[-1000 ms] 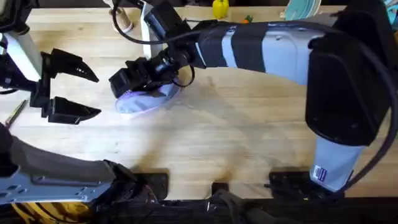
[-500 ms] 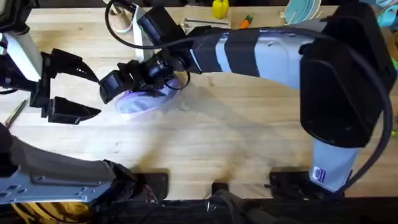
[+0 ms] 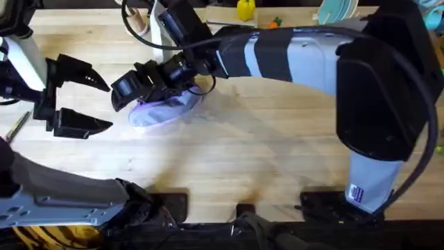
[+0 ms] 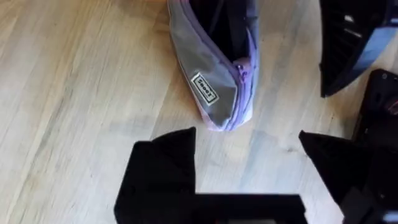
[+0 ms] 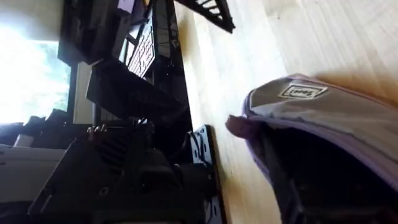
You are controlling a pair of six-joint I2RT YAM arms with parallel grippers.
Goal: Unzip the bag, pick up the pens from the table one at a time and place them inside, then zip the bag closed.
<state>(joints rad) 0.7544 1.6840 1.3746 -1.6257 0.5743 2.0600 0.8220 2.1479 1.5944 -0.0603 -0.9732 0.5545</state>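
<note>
You have one bag [image 3: 165, 110] lying on the worktop [image 3: 263, 153], left of centre, its zipper gaping open. Your right hand [image 3: 128, 89] reaches across and sits over the bag's left end; it is wide open and empty. Your left hand [image 3: 97, 104] waits just left of the bag, spread wide and empty. One pen [image 3: 16, 125] lies near the worktop's left edge. Open wood stretches right and toward you.

Setting: robot lab or workshop. Evidence: pale plank table [image 3: 229, 160], two mounted arms, loose cables, bright window.
</note>
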